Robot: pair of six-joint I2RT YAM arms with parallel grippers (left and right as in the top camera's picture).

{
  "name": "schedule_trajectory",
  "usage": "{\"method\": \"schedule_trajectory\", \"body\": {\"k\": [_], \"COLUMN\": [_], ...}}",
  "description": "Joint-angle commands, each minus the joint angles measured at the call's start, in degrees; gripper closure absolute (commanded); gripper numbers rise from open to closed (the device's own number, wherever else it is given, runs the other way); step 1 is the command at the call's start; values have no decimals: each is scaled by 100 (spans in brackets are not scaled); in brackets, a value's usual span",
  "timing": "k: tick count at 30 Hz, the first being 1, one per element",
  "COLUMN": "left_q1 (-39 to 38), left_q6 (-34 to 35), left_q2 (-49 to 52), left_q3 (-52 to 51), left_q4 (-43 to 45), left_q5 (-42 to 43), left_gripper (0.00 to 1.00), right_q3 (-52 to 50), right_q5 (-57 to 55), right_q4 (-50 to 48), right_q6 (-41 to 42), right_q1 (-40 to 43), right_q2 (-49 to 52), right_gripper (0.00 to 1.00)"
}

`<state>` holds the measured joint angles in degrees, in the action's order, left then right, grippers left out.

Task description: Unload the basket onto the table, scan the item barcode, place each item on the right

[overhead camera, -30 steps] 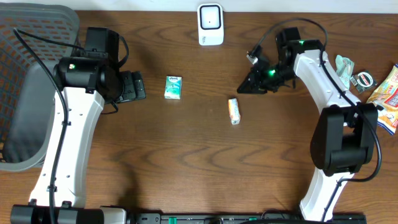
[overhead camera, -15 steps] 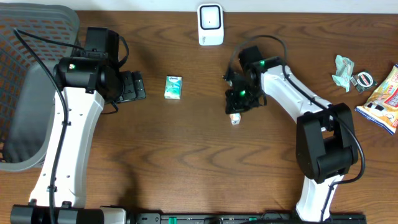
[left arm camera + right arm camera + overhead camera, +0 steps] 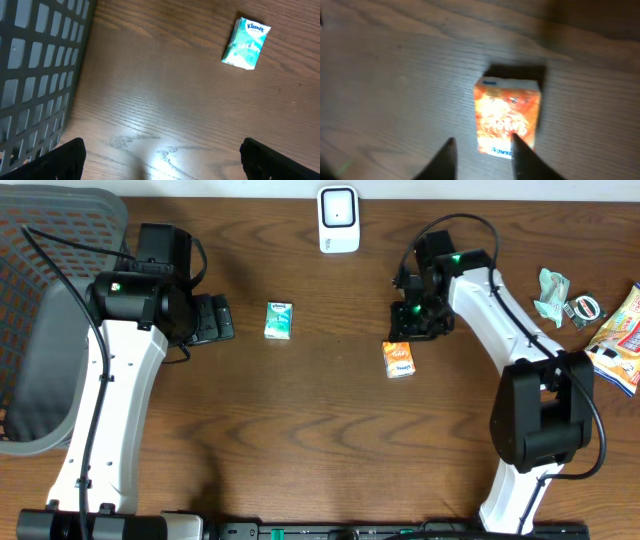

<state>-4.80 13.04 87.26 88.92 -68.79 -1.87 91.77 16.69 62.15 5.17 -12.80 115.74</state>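
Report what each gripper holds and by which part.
Nothing is held. The right gripper stands open above the orange box, which lies flat on the table; the left gripper is open and empty.

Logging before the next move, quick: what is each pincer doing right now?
Left pincer: wide open, holding nothing.
Right pincer: partly open, holding nothing; the orange box lies free just ahead of it.

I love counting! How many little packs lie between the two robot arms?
2: a green tissue pack toward the left and an orange box toward the right. Other wrappers lie at the far right, outside that gap.
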Motion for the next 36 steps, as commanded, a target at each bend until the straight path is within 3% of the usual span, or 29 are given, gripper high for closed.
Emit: {"method": "schedule_trajectory", "body": {"k": [1, 3, 7, 14, 16, 20, 26, 31, 36], "left_q1": [28, 28, 28, 28, 28, 28, 28, 28, 28], "left_q6": [-79, -79, -79, -79, -79, -79, -79, -79, -79], "left_q2": [9, 9, 9, 9, 9, 9, 9, 9, 9], "left_q3": [-11, -11, -11, -11, -11, -11, -11, -11, -11], "left_q4": [-17, -17, -17, -17, -17, -17, -17, -17, -17], "left_q5": [-57, -57, -57, -57, -57, -57, -57, -57, -57], "left_gripper": [2, 2, 2, 2, 2, 3, 2, 2, 2], "right_q3": [24, -76, -527, -1462, -1755, -2028, -1744, -1550, -1552], "right_q5": [-179, -162, 267, 769, 772, 992, 3471, 6476, 7281], "right_q4": [46, -37, -254, -1196, -1451, -1587, -1596, -2048, -2367], "right_q6": [-59, -79, -424, -350, -188, -138, -612, -1106, -1099], "right_q1": [216, 363, 485, 520, 520, 522, 627, 927, 1014], "right_q2": [-125, -120, -120, -114, -109, -109, -122, -122, -122], "right_gripper": [48, 46, 53, 55, 61, 99, 99, 99, 99]}}
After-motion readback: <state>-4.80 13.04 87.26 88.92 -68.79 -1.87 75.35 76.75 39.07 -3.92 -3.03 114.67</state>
